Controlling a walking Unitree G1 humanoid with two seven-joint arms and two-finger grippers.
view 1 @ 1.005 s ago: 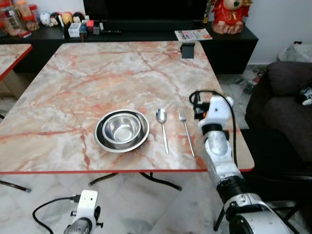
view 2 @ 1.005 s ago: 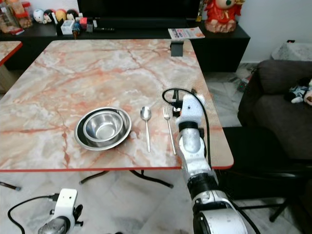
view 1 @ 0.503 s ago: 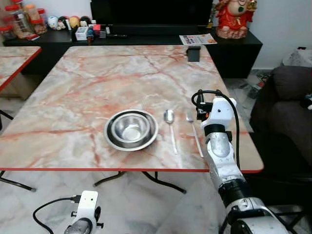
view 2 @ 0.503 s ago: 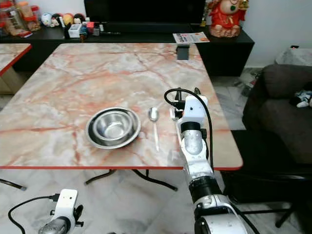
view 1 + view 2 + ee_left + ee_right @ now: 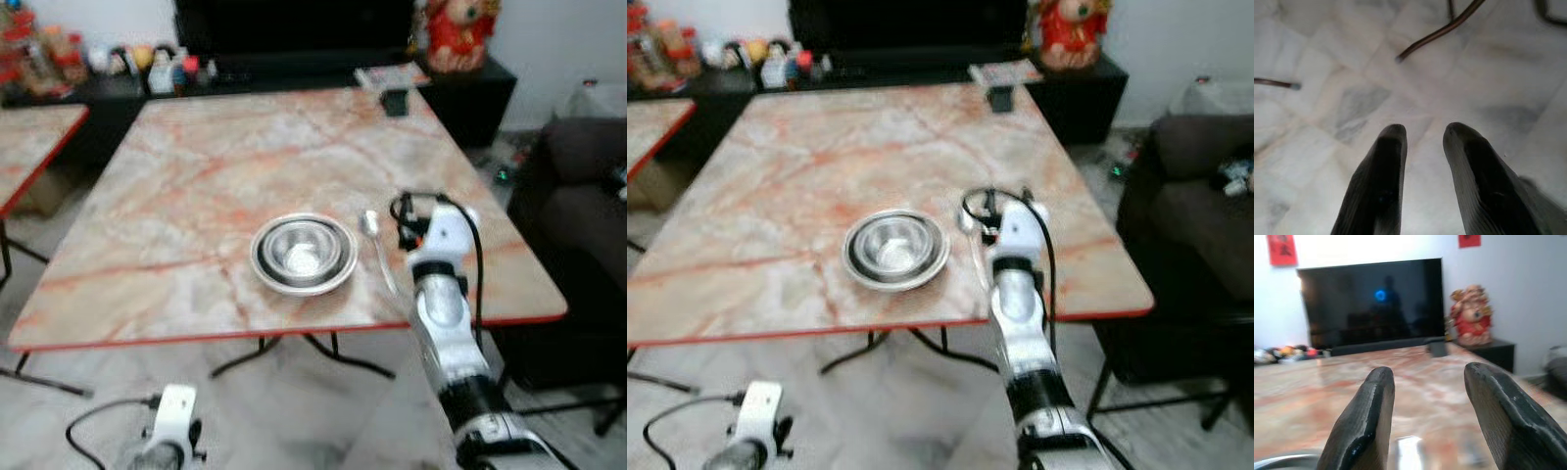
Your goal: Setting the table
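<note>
A steel bowl (image 5: 302,255) sits nested in a steel plate near the front edge of the marble table (image 5: 196,186). A spoon (image 5: 372,231) lies just right of it. My right arm (image 5: 436,264) reaches over the table's front right part, right of the spoon, and covers the spot beside it. In the right wrist view my right gripper (image 5: 1427,377) is open, low over the tabletop, with nothing between its fingers (image 5: 1364,421); the bowl's rim (image 5: 1278,462) shows at the corner. My left gripper (image 5: 1422,132) hangs open above the marble floor, holding nothing.
A small black object (image 5: 395,101) stands at the table's far edge. Behind it are a black cabinet with a television (image 5: 1371,303), small items and a red figurine (image 5: 453,34). A dark sofa (image 5: 588,186) is on the right, a second table (image 5: 29,137) on the left.
The whole picture has shifted and blurred, so the camera has moved back and sideways. The bowl and spoon lie as before. My right arm now covers the fork.
</note>
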